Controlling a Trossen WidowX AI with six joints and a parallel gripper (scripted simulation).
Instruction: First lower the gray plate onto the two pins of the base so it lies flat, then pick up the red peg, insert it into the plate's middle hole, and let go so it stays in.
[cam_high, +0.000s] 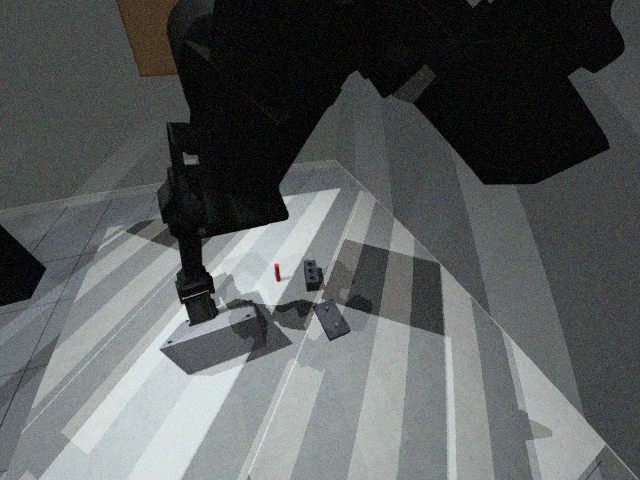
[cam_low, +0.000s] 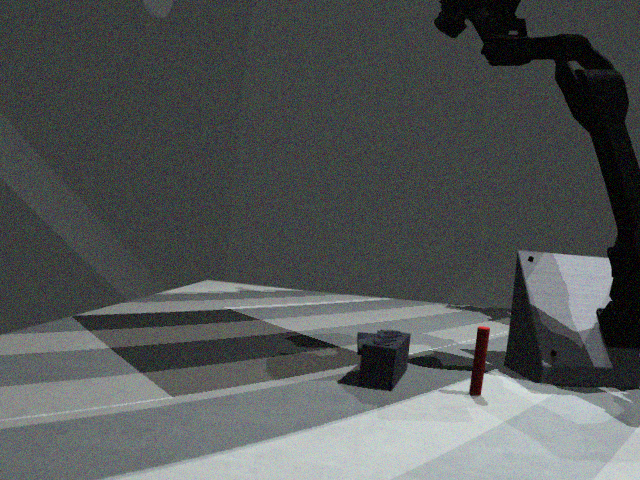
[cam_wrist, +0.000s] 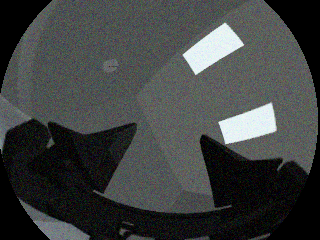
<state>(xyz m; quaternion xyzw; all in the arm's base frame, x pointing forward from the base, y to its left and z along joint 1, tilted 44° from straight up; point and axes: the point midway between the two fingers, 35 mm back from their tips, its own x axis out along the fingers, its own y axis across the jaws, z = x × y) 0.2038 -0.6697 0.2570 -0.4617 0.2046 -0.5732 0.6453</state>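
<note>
The gray plate (cam_high: 312, 285) (cam_low: 377, 369) looks like a thick dark block, with three dark holes in a row on top and a small side tab. The base (cam_high: 331, 316) seems to be the flat gray piece with two small light pins; it is apart from the plate and not made out in the exterior view. The red peg (cam_high: 277, 272) (cam_low: 480, 361) stands upright by itself beside the plate. My gripper (cam_wrist: 169, 132) is open, nothing between its fingers. It is raised far above the objects; in the top view the dark arm hides its fingertips.
My arm's wedge-shaped mount (cam_high: 222, 348) (cam_low: 563, 304) stands beside the peg. A dark striped patch (cam_high: 429, 289) (cam_low: 180, 356) lies on the other side of the plate and base. Strong striped light and arm shadows cross the table. The wrist view shows walls and bright panels.
</note>
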